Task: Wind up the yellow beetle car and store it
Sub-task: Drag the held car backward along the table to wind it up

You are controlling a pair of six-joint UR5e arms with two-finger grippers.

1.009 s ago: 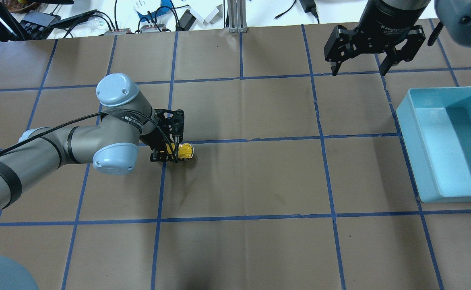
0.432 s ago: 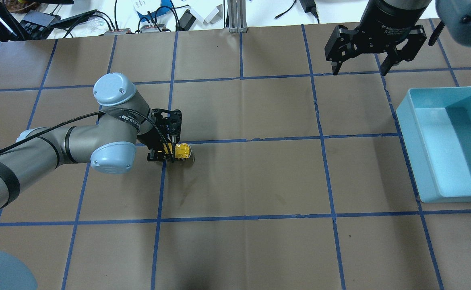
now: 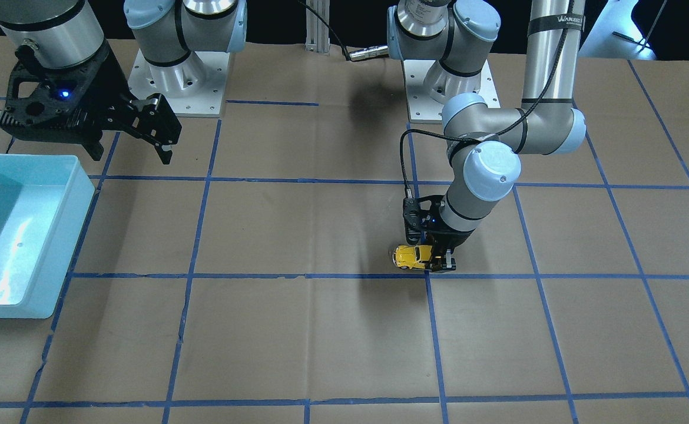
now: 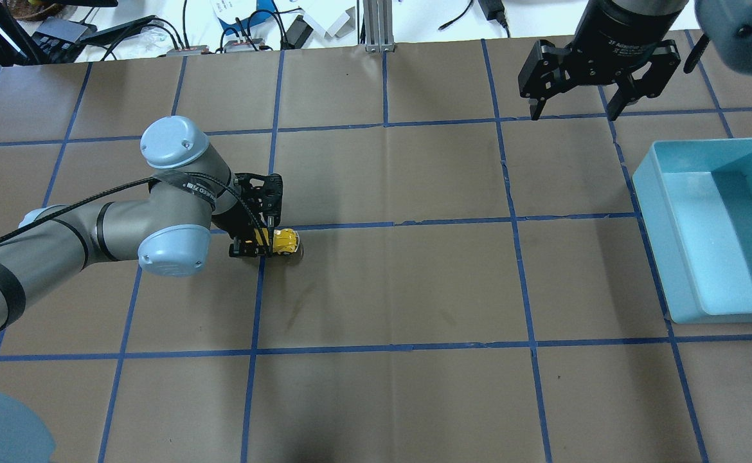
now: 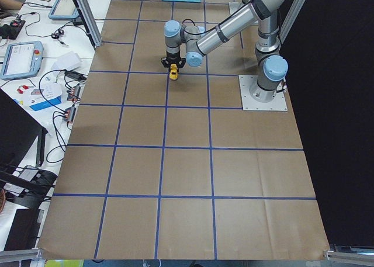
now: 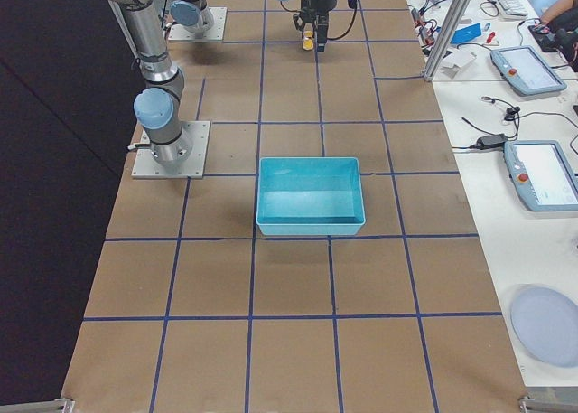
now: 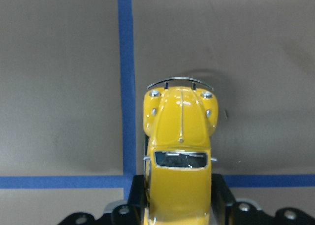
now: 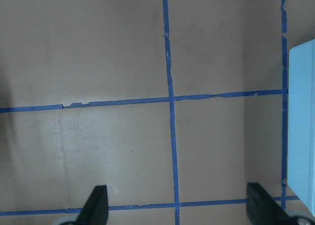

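The yellow beetle car (image 4: 284, 240) sits low at the brown paper table surface, close to a blue tape crossing left of centre. My left gripper (image 4: 254, 243) is shut on its rear half, and the nose points toward the table's middle. In the left wrist view the yellow beetle car (image 7: 179, 151) fills the centre, with a black finger (image 7: 138, 208) on each side of its cabin. In the front-facing view the car (image 3: 409, 257) pokes out from under the left gripper (image 3: 434, 262). My right gripper (image 4: 572, 116) hangs open and empty at the far right.
A light blue bin (image 4: 649, 238) stands with nothing in it at the table's right side, and its edge (image 8: 302, 116) shows in the right wrist view. Blue tape lines grid the brown paper. Cables and devices lie beyond the far edge (image 4: 222, 45).
My left gripper has drawn the car backward, to the left in the overhead view, by a small distance. The right arm has not moved.
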